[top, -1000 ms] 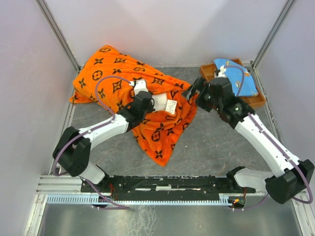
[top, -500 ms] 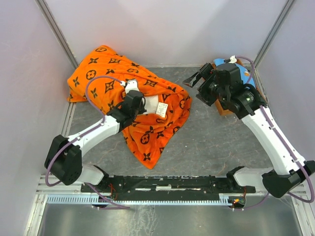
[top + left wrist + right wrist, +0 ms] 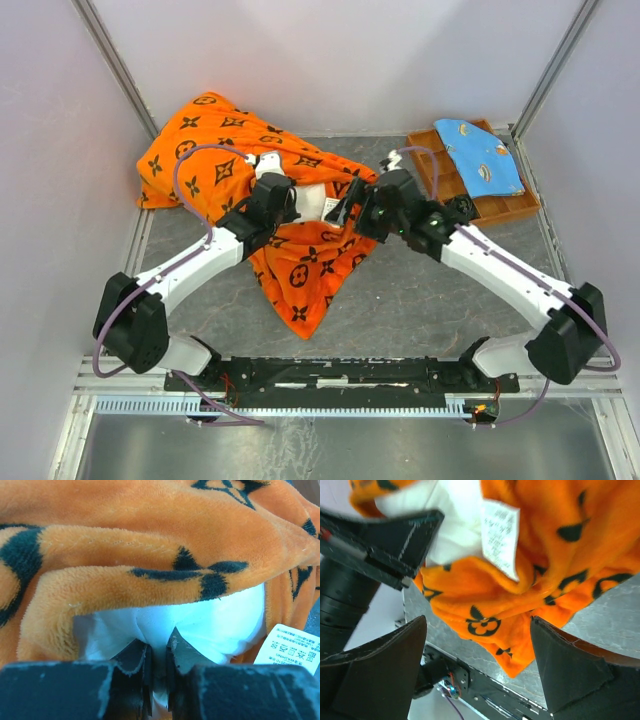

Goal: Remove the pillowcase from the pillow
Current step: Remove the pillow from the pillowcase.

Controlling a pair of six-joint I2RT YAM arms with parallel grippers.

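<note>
Evidently the left pincer (image 3: pixel 159 655) clamps the pillow (image 3: pixel 210 622) as anchor. At three o'clock the right pincer (image 3: pixel 477 622) gapes toward the pillowcase (image 3: pixel 555 545).

Pillowcase (image 3: pixel 215 165): orange with black motifs, heaped at the back left of the table (image 3: pixel 440 300), one tongue trailing toward the near edge.
Pillow (image 3: pixel 318 200): a small white patch showing amid the orange.
Left gripper (image 3: pixel 295 205): at that white patch.
Right gripper (image 3: pixel 348 205): just beside the patch, on its right.
Tray (image 3: pixel 520 205): wooden, back right corner, blue cloth (image 3: pixel 480 158) lying on it.
</note>
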